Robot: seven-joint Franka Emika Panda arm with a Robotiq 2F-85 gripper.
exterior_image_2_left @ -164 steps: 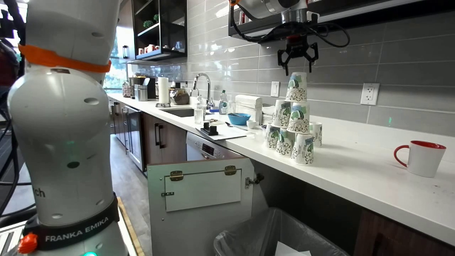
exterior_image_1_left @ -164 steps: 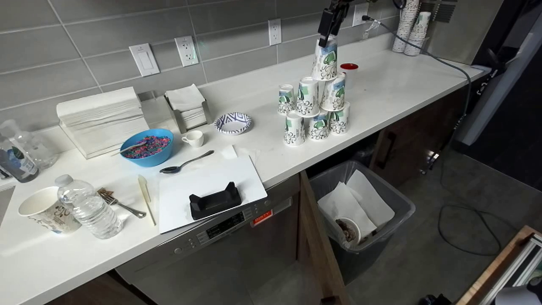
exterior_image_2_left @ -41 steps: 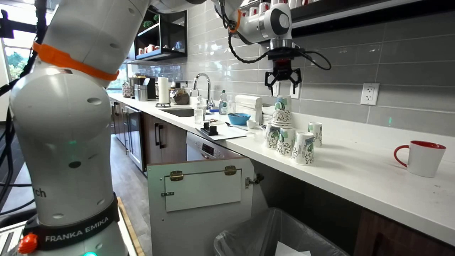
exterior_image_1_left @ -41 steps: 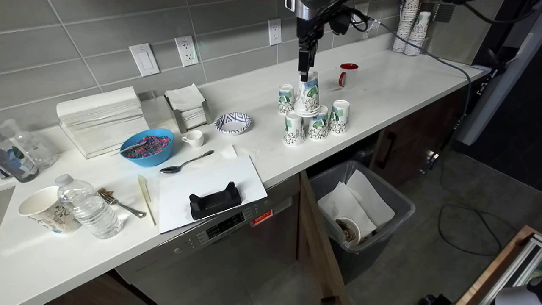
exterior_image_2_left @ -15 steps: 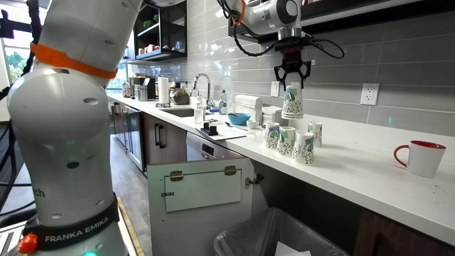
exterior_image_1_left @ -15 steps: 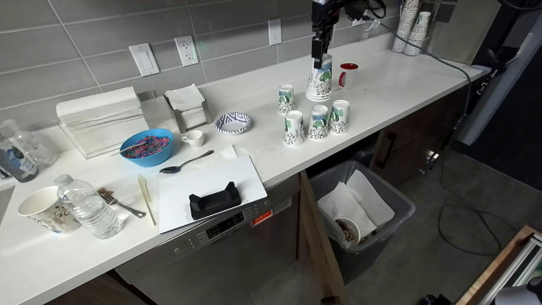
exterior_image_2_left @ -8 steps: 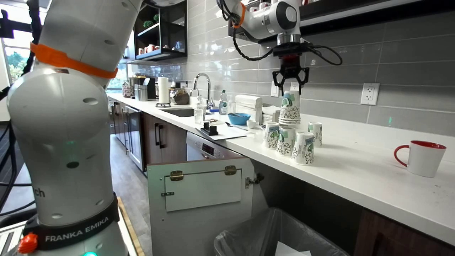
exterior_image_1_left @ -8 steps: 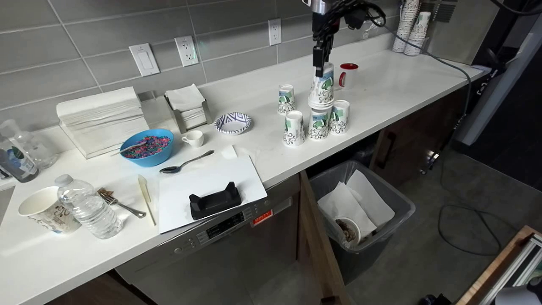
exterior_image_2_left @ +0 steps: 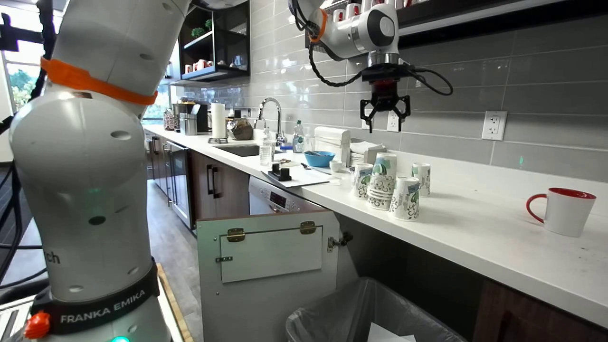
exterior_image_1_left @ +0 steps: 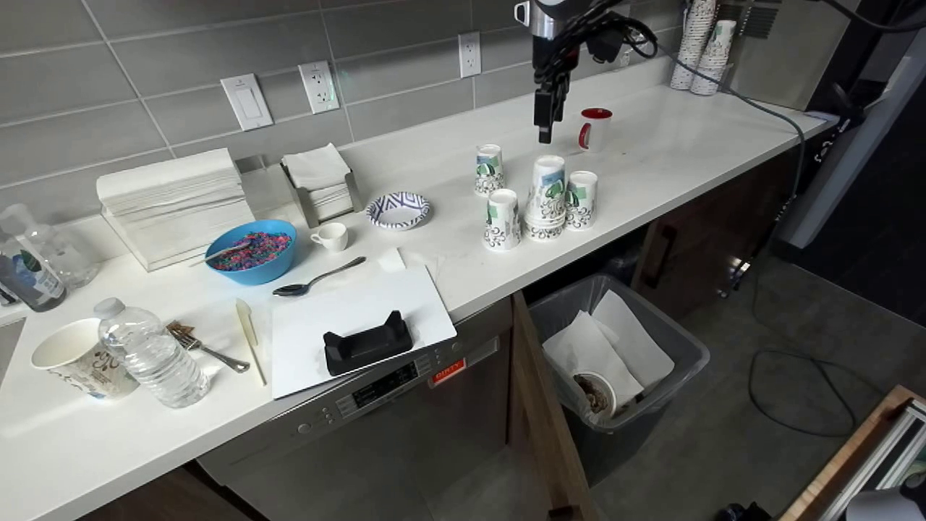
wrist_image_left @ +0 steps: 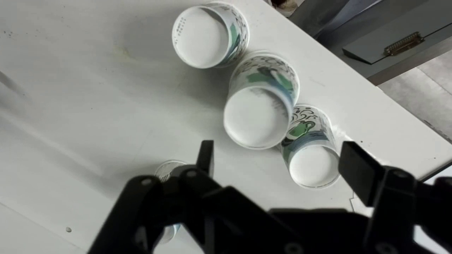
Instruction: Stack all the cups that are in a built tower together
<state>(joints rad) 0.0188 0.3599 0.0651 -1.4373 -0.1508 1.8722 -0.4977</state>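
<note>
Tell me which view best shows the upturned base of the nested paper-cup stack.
The wrist view: it looks down on the upturned base, which shows large, round and uncovered. Both exterior views catch the nested paper-cup stack from its printed side, with the base strongly foreshortened on top.

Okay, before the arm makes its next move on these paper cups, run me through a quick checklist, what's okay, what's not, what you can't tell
1. Gripper open and holding nothing: ok; it hangs above the nested stack.
2. Stack upright on the counter: ok.
3. One cup and another cup beside the stack, a third cup farther back, all standing upside down: ok.
4. Finger room between the stack and the two cups beside it: cannot tell; they stand close.
5. Stack complete: not ok; those three cups are not in it.
6. Red-handled mug clear of the cups: ok; it stands apart.
</note>
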